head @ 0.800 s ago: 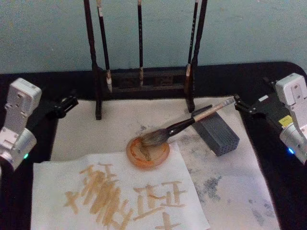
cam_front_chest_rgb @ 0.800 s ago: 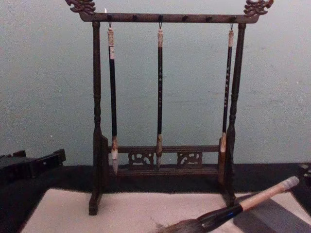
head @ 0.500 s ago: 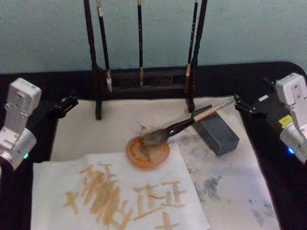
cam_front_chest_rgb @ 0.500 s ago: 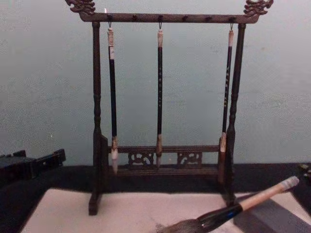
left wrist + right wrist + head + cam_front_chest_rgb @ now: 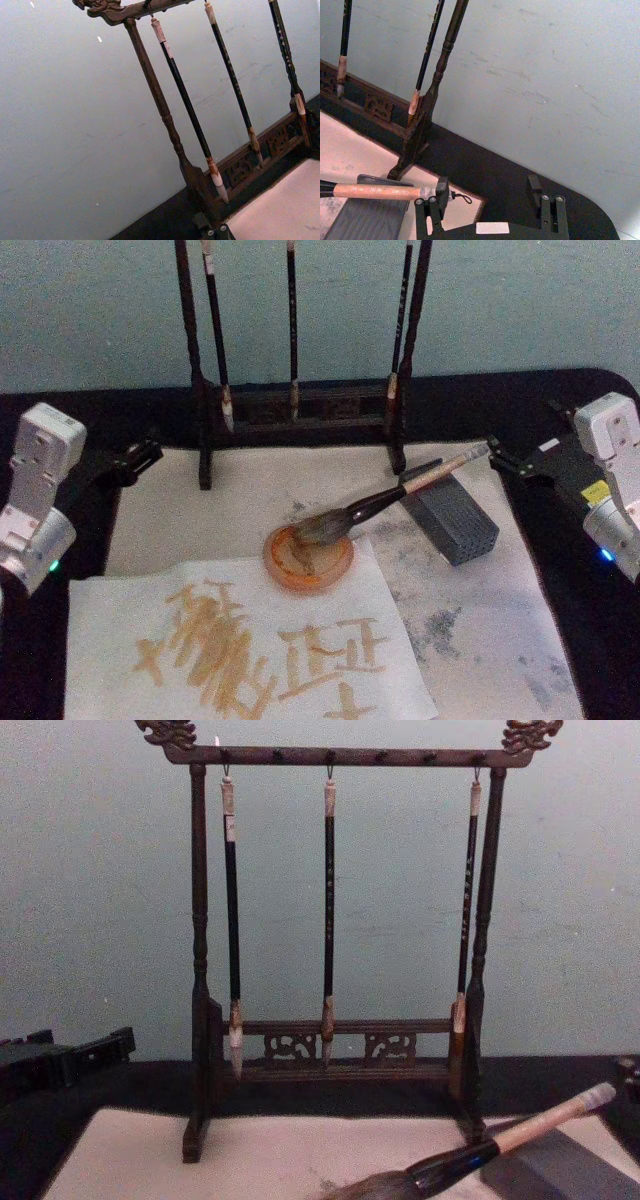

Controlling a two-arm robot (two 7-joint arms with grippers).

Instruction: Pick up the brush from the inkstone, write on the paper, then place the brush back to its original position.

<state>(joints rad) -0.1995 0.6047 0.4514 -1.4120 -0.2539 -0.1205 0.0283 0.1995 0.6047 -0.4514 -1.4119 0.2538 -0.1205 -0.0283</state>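
I count three slim brushes (image 5: 328,900), one rack (image 5: 199,970), one thick brush (image 5: 385,502), one inkstone (image 5: 455,520), one dish (image 5: 274,558), one paper (image 5: 240,640), one mat (image 5: 500,630).

Pale blue-green wall (image 5: 100,920) behind, matte, plain, with faint scratches, scuffs, few small white flecks. Black bench (image 5: 500,400) butts against wall along straight edge; its far right corner rounded. Light dim, soft, even across wall.

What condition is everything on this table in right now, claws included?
Brush, lying, handle on the inkstone, bristles on the orange dish.
Inkstone, lying flat.
Mat, flat, grey-smudged.
White sheet, covered in tan characters.
Slim brushes, hanging from the rack.
Right claw, open, empty.
Left claw, parked at left.
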